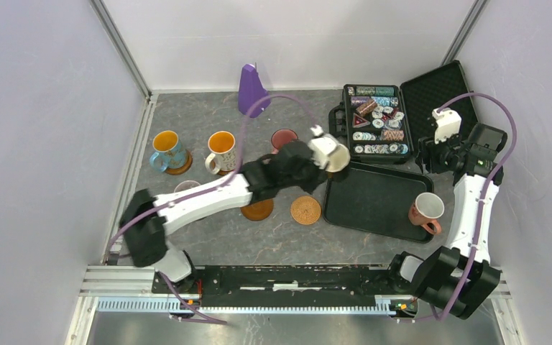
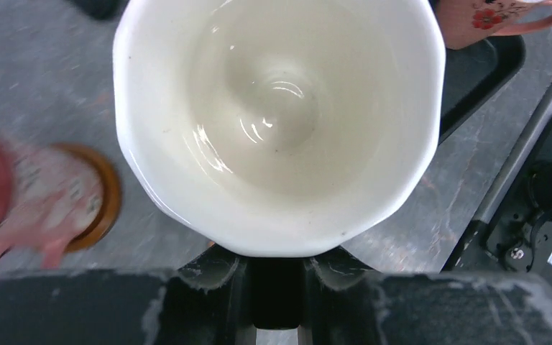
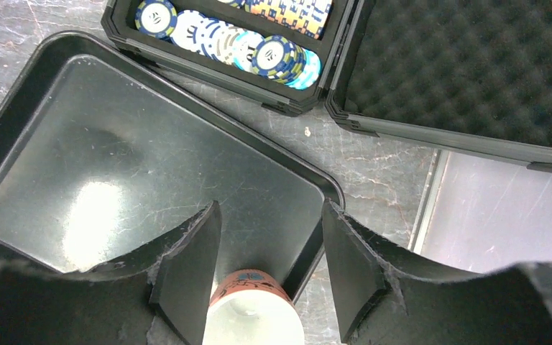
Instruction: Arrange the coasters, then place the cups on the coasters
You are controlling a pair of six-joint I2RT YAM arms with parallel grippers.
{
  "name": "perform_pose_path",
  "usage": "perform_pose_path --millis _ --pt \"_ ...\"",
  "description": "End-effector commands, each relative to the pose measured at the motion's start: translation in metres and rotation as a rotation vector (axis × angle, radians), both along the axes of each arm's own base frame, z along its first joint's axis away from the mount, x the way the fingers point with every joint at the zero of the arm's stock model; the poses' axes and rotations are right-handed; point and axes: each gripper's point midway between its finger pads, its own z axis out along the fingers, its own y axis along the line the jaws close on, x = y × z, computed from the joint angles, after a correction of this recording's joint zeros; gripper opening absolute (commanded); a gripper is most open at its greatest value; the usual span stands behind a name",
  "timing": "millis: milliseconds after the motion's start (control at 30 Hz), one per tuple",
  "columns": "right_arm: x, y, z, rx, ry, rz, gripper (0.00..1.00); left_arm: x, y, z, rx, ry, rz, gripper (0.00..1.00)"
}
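Counted from overhead: six cups. At 9 o'clock on the table, blue cup (image 1: 167,151) with yellow inside, seated on a dark coaster (image 1: 182,167). Just to its 3 o'clock, white cup with orange inside (image 1: 221,149). Toward 2 o'clock from that, pink cup (image 1: 284,138). Half hidden beneath the left arm (image 1: 201,201), a pale cup (image 1: 185,186), colour hard to tell. Pinched by the handle in the left gripper (image 2: 277,264), jaws closed tight on it: plain white cup (image 2: 279,122), mouth toward the wrist camera, near table centre, just off the 10 o'clock corner of the black tray (image 1: 363,208). Upright at the tray's 4 o'clock corner: flowered cup (image 1: 425,210), pinkish outside, cream inside.

Coasters surely seen: five. Besides the ones under the blue cup and the white cup with orange inside, a brown coaster (image 2: 108,198) under the blurred pink cup in the left wrist view, a bare dark coaster (image 1: 257,210) and a patterned orange coaster (image 1: 305,210) side by side toward 6 o'clock.

Right gripper (image 3: 269,208): fingers parted, nothing between them, above the tray's 2 o'clock corner.

At 1 o'clock, open chip case (image 1: 374,122) with foam-lined lid (image 1: 438,90); chip markings too small to read. At 12 o'clock, purple cone (image 1: 251,90). In the way: left arm across the pale cup and the bare dark coaster's far edge.
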Motion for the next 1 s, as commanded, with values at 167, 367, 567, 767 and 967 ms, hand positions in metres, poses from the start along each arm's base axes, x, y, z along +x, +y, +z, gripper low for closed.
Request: perform_pose_path --millis 167,367,567,767,967 --pt "0.009 0.007 0.0 0.05 -0.017 0.04 0.64 0.013 0.135 0.039 -0.096 -0.139 0.16 0.02" --pt "0.009 0.007 -0.007 0.054 0.01 0.056 0.66 0.004 0.2 0.006 -0.008 -0.146 0.243 0.02" --pt "0.007 0.009 -0.013 0.054 0.034 0.078 0.71 -0.01 0.23 -0.027 0.068 -0.182 0.217 0.02" --pt "0.004 0.006 -0.017 0.04 0.055 0.077 0.81 -0.022 0.231 -0.052 0.064 -0.189 0.162 0.02" --pt "0.001 0.006 -0.02 0.036 0.064 0.071 0.85 -0.02 0.231 -0.069 0.09 -0.175 0.163 0.02"
